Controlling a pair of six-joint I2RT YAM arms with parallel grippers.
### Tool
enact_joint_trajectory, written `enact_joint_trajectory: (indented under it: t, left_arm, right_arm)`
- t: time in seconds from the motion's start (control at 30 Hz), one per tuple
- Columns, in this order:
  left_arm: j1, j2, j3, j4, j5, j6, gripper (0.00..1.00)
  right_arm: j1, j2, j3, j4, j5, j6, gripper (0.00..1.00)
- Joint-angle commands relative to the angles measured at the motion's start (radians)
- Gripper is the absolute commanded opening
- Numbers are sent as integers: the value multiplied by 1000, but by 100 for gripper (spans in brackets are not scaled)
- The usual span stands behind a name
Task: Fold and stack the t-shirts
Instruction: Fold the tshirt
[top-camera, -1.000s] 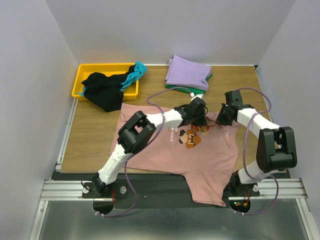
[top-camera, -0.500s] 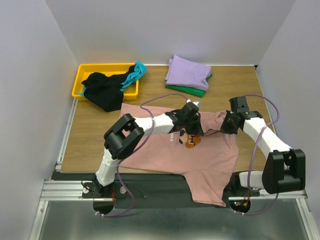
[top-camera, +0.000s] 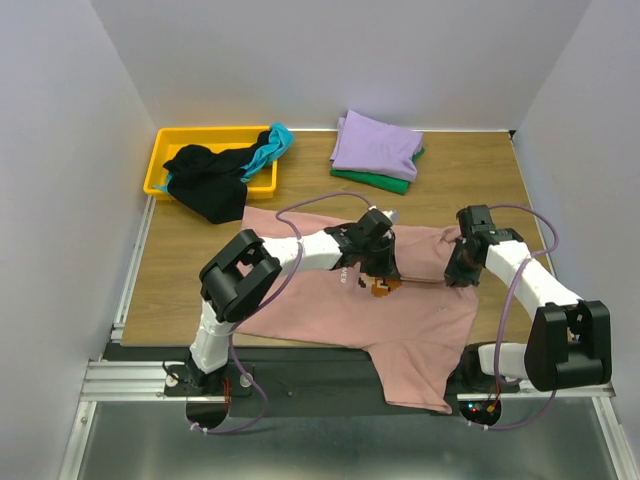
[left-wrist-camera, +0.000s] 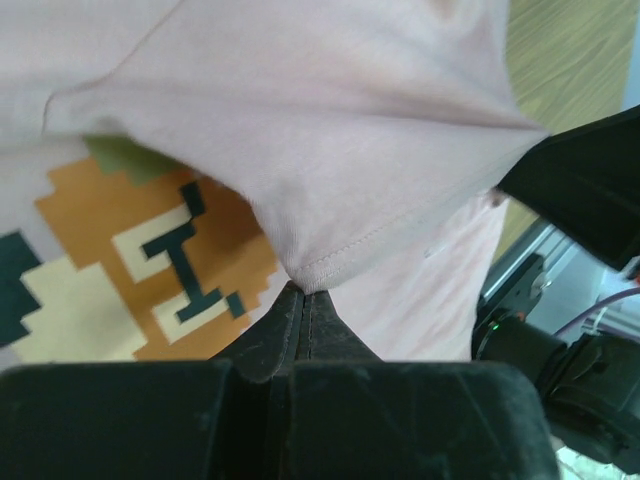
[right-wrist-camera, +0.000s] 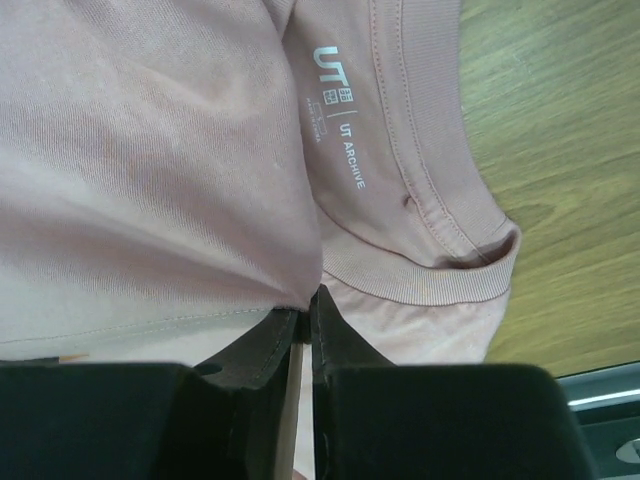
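Observation:
The dusty-pink t-shirt (top-camera: 330, 300) lies spread on the table, its pixel-art print partly covered by a folded-over edge. My left gripper (top-camera: 386, 278) is shut on a hemmed edge of the pink shirt (left-wrist-camera: 330, 130) above the orange print (left-wrist-camera: 150, 260). My right gripper (top-camera: 460, 272) is shut on another hemmed edge of the pink shirt (right-wrist-camera: 150, 200), next to the collar (right-wrist-camera: 420, 270). The edge stretches between the two grippers. A lavender t-shirt (top-camera: 375, 145) lies folded on a green t-shirt (top-camera: 370, 181) at the back. Black (top-camera: 205, 180) and teal (top-camera: 270, 148) t-shirts hang over the bin.
The yellow plastic bin (top-camera: 165, 150) stands at the back left. Bare wooden table (top-camera: 185, 270) shows left of the pink shirt. A sleeve of the pink shirt hangs over the near table edge, between the arm bases.
Both grippers have pulled the pink shirt's far edge toward the near side, folding it over the print. The right arm has moved toward the near side.

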Motion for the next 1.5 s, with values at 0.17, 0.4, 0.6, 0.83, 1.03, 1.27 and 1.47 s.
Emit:
enact_joint_trajectory:
  t: [0.17,0.4,0.6,0.83,1.03,1.27,1.47]
  left_arm:
    - [-18,-92,-64,-49,27,43,33]
    - [-39,-179,-127,-101,6,94,77]
    - [-25,-336,-176,-146,-164,112,92]
    - [151,-417,-211,-138,-338,130,95]
    - [369,-388,-247,-55,-425,138,97]
    - [528,-252,-256,0,-387,144,97]
    - [622,-178,-280,3,-402,144,97]
  right_arm:
    - [-4,-28,-19,-43,8,7,34]
    - [-4,-98,43,-64,2,-13,79]
    - [-4,-156,137,-3,-75,-35,100]
    - [-4,4,183,219,-163,-39,100]
    - [-4,257,283,364,-69,-74,100]
    - [-9,468,358,378,0,-65,100]
    - [-38,549,382,382,55,-88,100]
